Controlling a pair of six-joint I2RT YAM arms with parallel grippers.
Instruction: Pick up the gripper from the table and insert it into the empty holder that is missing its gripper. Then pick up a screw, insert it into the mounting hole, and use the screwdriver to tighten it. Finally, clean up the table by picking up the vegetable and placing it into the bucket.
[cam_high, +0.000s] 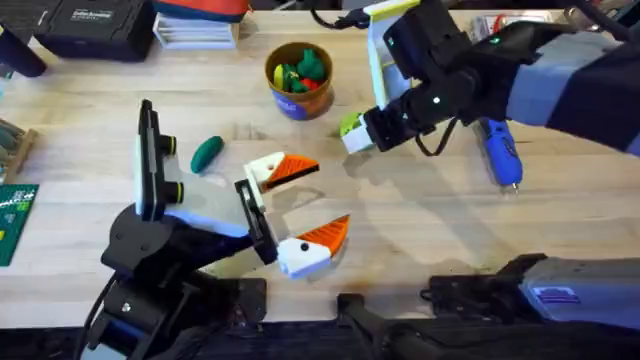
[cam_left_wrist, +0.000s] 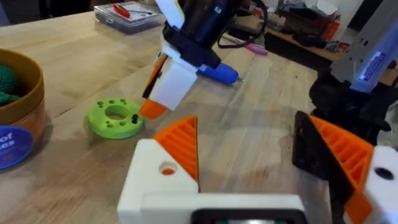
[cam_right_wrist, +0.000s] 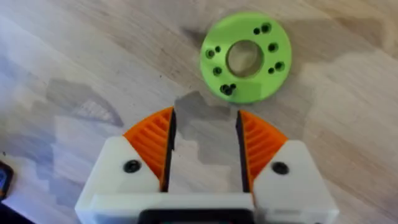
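Screws (cam_right_wrist: 228, 89) are sitting in the holes of the lime-green disc (cam_right_wrist: 245, 59), and your right tool (cam_right_wrist: 205, 124) is hovering just above it with its fingers spread. I judge the screw pickup to be the step in hand. Your left tool (cam_left_wrist: 252, 130) is held wide open above the desk (cam_high: 420, 240), an orange finger (cam_left_wrist: 180, 146) already seated in the white holder (cam_left_wrist: 158, 180), whose mounting hole looks empty. Next you are needing a fine descent onto one screw. The screwdriver (cam_high: 500, 155), vegetable (cam_high: 207, 153) and bucket (cam_high: 298, 80) are waiting untouched.
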